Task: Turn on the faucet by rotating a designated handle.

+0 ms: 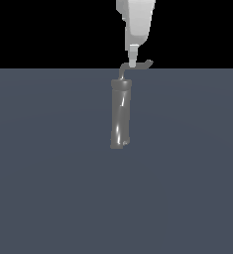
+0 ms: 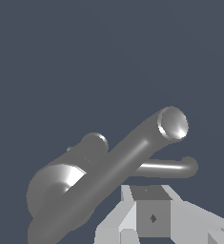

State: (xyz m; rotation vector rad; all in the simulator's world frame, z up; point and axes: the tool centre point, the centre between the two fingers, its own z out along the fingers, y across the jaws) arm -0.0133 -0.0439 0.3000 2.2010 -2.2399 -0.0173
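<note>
top centre of the exterior view, the gripper point(image 1: 132, 63) comes down onto the handle point(image 1: 138, 66), a thin rod running sideways toward its upturned right tip above the faucet point(image 1: 121, 114); whether the fingers are spread or pinching it i cannot tell.

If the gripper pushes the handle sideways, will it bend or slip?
The handle looks like a rigid metal rod, so it should probably swing rather than bend. Its glossy round surface may let the gripper slide along it. The upturned tip could perhaps stop that.
</note>
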